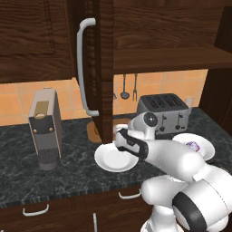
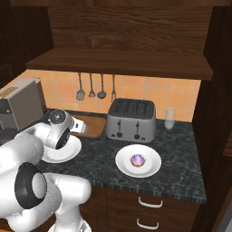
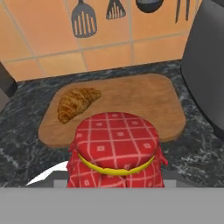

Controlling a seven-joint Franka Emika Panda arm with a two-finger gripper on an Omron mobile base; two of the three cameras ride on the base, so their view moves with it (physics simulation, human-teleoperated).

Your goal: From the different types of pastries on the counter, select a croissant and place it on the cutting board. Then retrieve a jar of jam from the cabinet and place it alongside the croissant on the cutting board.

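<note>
In the hand view the jar of jam (image 3: 116,151) sits at the bottom centre, right where the gripper's fingertips come up, its red checked cloth top and yellow band facing the camera. The fingertips themselves are hidden behind the jar and the grey band, so I cannot tell from the pictures whether they are closed on it or how wide they stand. The jar hangs in front of the near edge of the cutting board (image 3: 144,100), above the black marbled counter (image 3: 26,144).

The croissant (image 3: 76,103) lies on the left part of the board, tilted, with its back toward the orange tiled wall. The rest of the board is bare wood. A dark grey toaster (image 3: 205,65) stands just to the right of the board.

From the right base view the gripper (image 2: 80,126) reaches over the near left edge of the cutting board (image 2: 93,125), beside a white plate (image 2: 63,152). The cupcake (image 2: 137,161) rests on another white plate (image 2: 152,168) in front of the toaster (image 2: 131,120). In the left base view the open cabinet door (image 1: 97,54) hides most of the board (image 1: 94,131).
</note>
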